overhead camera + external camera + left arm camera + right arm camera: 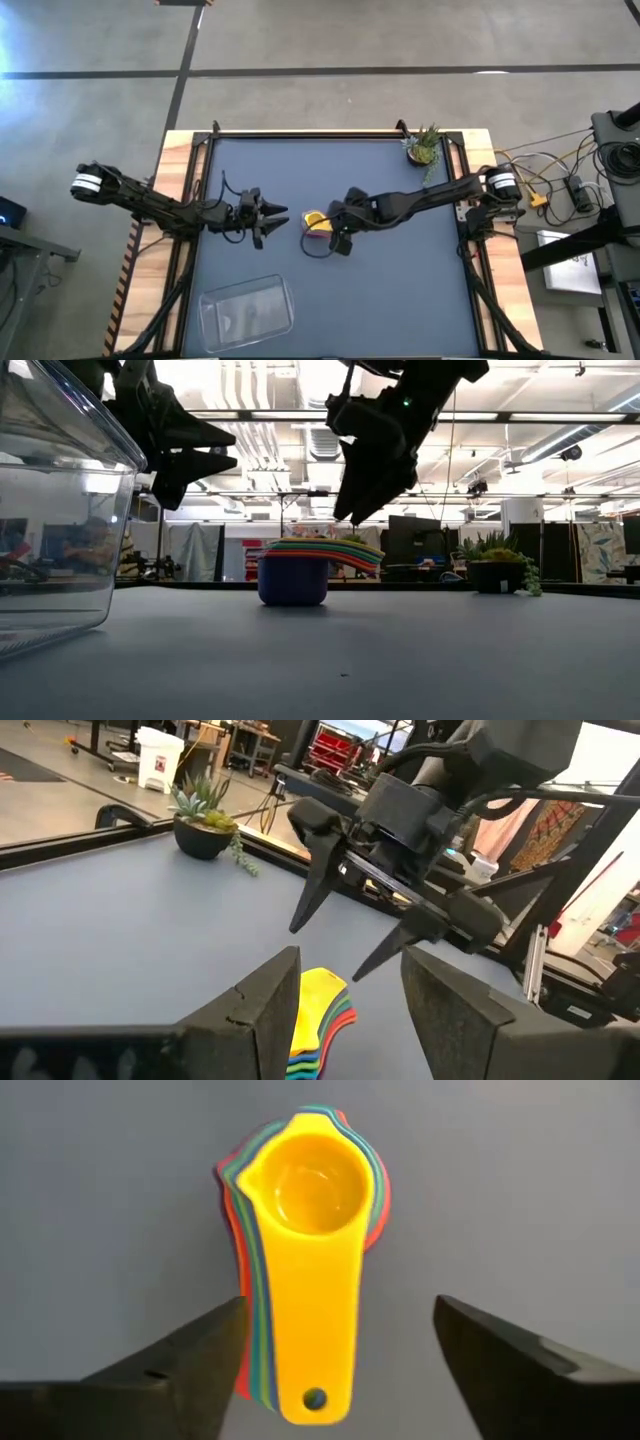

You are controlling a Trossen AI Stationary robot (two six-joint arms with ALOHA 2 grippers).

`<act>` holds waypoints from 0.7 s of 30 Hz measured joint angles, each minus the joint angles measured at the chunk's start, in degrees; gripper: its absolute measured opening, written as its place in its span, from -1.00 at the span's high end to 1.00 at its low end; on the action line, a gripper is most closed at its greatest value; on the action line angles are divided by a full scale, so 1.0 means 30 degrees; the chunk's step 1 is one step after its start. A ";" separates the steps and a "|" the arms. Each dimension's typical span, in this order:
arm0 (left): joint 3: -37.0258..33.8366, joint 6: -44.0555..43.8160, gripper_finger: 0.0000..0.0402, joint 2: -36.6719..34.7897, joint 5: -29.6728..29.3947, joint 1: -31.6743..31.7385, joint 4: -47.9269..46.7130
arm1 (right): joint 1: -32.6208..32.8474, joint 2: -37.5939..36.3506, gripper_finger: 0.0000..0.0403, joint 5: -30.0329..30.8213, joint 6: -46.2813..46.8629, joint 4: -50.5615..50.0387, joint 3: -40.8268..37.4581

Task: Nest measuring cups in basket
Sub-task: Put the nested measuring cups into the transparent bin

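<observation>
While sitting clear and empty, basket (246, 306); stacked glossy measuring cups (315, 222) resting outside, right tool (340, 240) hovering, fingers apart.

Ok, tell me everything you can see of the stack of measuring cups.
The measuring cups are nested into one stack, the small yellow cup on top, its round bowl empty and its flat handle ending in a hanging hole. Red, orange, green, blue and purple edges fan out beneath it. They look like glossy plastic. The stack stands upright on the table mid-surface, outside the basket. The right gripper hangs open directly above it, fingers either side of the handles, touching nothing.
</observation>
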 joint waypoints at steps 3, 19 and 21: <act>0.0000 -0.0004 0.21 0.0000 0.0088 0.0000 -0.0042 | 0.0007 0.0203 -0.67 0.0000 0.0170 0.0128 0.0190; 0.0000 -0.0058 0.21 0.0015 0.1011 0.0007 -0.0219 | -0.0359 0.1174 -0.92 -0.0741 0.0904 0.0339 0.0204; 0.0000 -0.0046 0.21 0.0010 0.1486 0.0007 -0.0394 | -0.0399 0.1174 -0.92 -0.0822 0.0930 0.0453 0.0204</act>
